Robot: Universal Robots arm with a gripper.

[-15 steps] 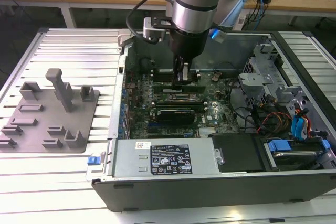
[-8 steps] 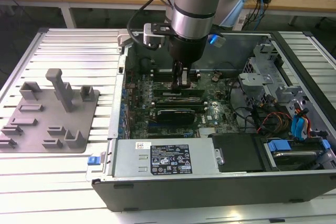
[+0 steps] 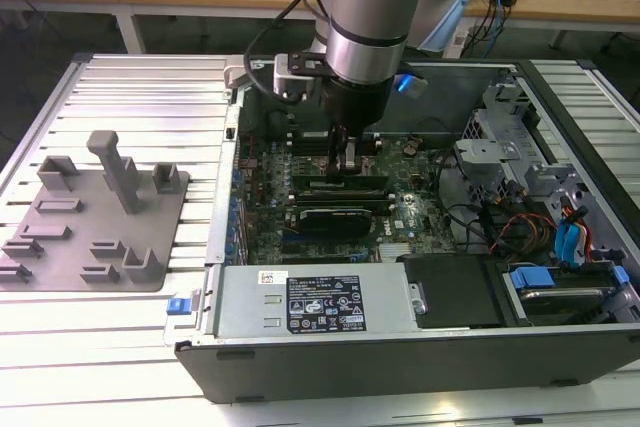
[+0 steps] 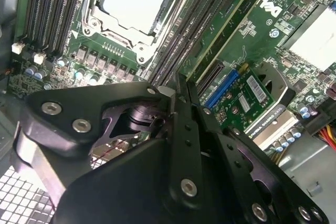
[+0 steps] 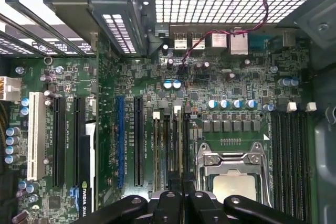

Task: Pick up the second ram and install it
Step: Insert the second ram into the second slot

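Observation:
My gripper (image 3: 346, 159) reaches down into the open computer case, over the memory slots beside the CPU socket (image 5: 233, 174). Its black fingers (image 4: 185, 109) are pressed together. The second ram (image 5: 183, 148) shows edge-on as a thin dark strip running out from between the fingertips, standing in a slot. I cannot tell how deep it sits. Another green memory stick (image 4: 223, 27) stands in a neighbouring slot, close beside the fingertips.
A grey fixture plate (image 3: 95, 217) with upright blocks lies on the ribbed table at the exterior view's left. A black expansion card (image 3: 335, 215) sits just in front of the gripper. Drive cages and cables (image 3: 540, 197) fill the case's right side, and the power supply (image 3: 315, 302) lies along the front.

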